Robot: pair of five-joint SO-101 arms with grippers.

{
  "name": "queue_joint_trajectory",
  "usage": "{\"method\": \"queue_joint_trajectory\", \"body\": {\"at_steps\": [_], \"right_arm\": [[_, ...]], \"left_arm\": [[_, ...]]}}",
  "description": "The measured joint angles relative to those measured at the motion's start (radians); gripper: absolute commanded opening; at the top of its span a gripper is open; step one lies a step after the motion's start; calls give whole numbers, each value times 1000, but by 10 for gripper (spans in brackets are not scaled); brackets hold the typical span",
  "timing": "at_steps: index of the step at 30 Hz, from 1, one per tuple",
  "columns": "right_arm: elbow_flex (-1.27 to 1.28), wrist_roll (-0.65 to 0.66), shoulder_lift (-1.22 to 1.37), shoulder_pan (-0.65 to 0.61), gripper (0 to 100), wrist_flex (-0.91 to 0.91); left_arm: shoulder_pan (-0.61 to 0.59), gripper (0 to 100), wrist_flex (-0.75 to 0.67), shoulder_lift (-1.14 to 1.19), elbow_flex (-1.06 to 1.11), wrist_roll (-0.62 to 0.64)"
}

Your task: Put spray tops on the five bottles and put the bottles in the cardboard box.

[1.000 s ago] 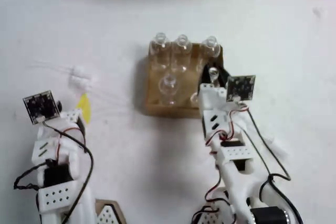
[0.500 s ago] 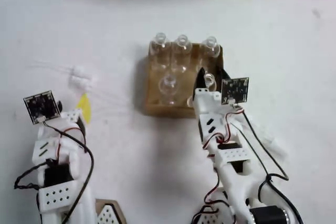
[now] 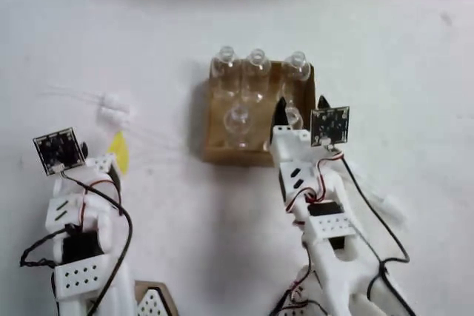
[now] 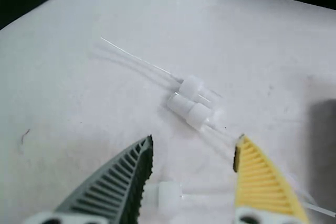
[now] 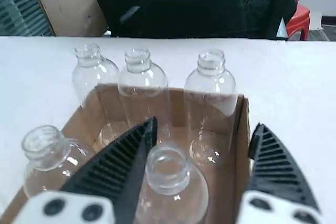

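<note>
- Right wrist view: five bare-necked bottles [image 5: 139, 77] stand in the cardboard box [image 5: 239, 124]; right end effector [image 5: 205, 124] spread either side of the nearest.
- Spray tops [image 4: 189, 106] lie on the table [image 4: 63, 103] by the spread left end effector [image 4: 194, 140]; none fitted yet.

Spread jaws flank one bottle [image 5: 168, 174] inside the box [image 5: 240, 124].

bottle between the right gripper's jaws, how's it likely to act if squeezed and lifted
The bottle looks clear, thin-walled and empty, so probably light, and it may flex under a hard squeeze. Its smooth round body could slip or twist in the right gripper. Standing upright in the cardboard box, it may tip if nudged sideways.
</note>
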Motion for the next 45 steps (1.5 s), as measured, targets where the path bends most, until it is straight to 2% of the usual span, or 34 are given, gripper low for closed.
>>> {"method": "queue_joint_trajectory", "body": {"at_steps": [12,14,18,23,26,30,36,41,45], "right_arm": [[2,0,-482,0,252,411],[-6,0,-551,0,217,476],[-123,0,-651,40,112,684],[-353,0,-683,152,141,1022],[-486,6,-683,180,141,1232],[-644,100,-671,178,141,1476],[-818,133,-499,239,141,1754],[-859,178,-282,370,141,1788],[-859,184,-112,436,141,1760]], "left_arm": [[0,238,0,0,0,0],[0,238,0,0,0,0],[0,238,0,0,0,0],[0,238,0,0,0,0],[0,238,0,0,0,0],[0,237,0,0,0,0],[0,232,11,0,0,-12],[6,151,149,0,-86,-109],[72,131,287,0,-241,-212]]}}
